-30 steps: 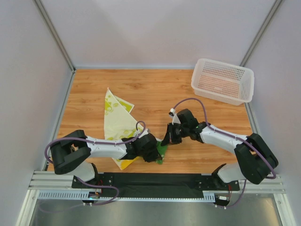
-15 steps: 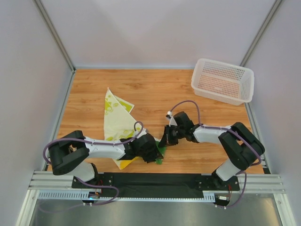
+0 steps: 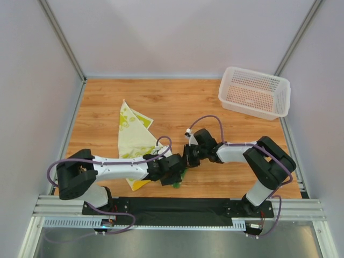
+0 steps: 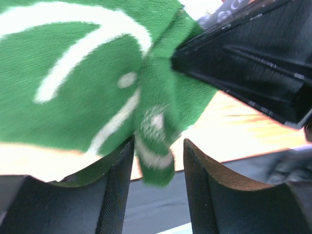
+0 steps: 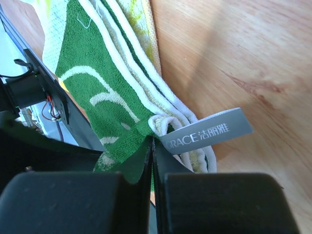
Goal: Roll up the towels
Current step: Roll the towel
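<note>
The dark green towel [image 3: 181, 175] with white line drawings lies bunched at the near table edge, between my two grippers. In the right wrist view, my right gripper [image 5: 152, 141] is shut on the green towel's [image 5: 92, 73] edge, beside a grey "GRACE" label [image 5: 204, 131]. In the left wrist view, my left gripper [image 4: 157, 146] is open, and a corner of the green towel [image 4: 73, 87] hangs between its fingers. From above, the left gripper [image 3: 171, 173] sits close beside the right gripper [image 3: 188, 159]. The cream-yellow towel [image 3: 131, 137] lies flat to the left, partly under the left arm.
A white perforated basket [image 3: 254, 92] stands at the back right of the wooden table [image 3: 177, 102]. The black rail [image 3: 172, 207] runs along the near edge, just below the grippers. The right gripper's black body [image 4: 253, 58] fills the upper right of the left wrist view.
My right gripper has moved down with the green towel edge. The left gripper has shifted slightly, and the right arm is more folded.
</note>
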You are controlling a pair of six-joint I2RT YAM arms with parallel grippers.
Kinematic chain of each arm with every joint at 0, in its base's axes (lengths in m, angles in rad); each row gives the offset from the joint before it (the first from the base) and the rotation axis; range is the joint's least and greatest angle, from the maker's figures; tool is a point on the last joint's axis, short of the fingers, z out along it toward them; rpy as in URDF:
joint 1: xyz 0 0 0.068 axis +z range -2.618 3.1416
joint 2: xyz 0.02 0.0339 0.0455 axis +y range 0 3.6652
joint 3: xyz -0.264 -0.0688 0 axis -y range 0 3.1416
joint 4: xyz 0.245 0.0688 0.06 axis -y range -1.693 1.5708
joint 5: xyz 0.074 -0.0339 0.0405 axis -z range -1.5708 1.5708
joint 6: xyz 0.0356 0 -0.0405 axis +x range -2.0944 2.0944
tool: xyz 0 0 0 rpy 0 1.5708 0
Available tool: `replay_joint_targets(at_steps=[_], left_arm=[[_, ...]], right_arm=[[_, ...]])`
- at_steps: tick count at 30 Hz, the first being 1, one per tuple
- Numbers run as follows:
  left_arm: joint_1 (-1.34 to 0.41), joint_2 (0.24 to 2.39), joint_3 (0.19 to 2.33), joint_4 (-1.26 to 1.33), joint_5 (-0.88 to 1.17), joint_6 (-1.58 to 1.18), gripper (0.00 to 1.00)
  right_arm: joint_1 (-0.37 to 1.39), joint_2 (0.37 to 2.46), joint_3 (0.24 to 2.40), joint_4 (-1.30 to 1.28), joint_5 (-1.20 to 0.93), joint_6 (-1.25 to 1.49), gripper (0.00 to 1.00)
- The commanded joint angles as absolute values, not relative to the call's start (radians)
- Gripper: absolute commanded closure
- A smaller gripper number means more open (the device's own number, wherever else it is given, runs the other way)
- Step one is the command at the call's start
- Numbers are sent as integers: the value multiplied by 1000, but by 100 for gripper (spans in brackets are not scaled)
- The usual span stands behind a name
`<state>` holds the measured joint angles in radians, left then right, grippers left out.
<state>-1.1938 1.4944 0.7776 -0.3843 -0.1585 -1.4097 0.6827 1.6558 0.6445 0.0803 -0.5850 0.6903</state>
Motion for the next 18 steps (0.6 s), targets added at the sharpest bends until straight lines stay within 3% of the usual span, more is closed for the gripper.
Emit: replay_joint_targets(at_steps=[1, 8, 12, 18], left_arm=[[-1239, 1499, 886, -763, -354, -1364, 48], [-1299, 1496, 1069, -1040, -590, -1347, 58], [-1327, 1474, 1066, -819, -569, -1122, 71], [-1327, 1497, 1016, -605, -517, -1051, 71]], right_arm=[[706, 1695, 661, 61, -511, 646, 100], [729, 1707, 693, 37, -495, 640, 100], [738, 1710, 712, 23, -488, 634, 100], [742, 1709, 721, 3, -480, 634, 100]])
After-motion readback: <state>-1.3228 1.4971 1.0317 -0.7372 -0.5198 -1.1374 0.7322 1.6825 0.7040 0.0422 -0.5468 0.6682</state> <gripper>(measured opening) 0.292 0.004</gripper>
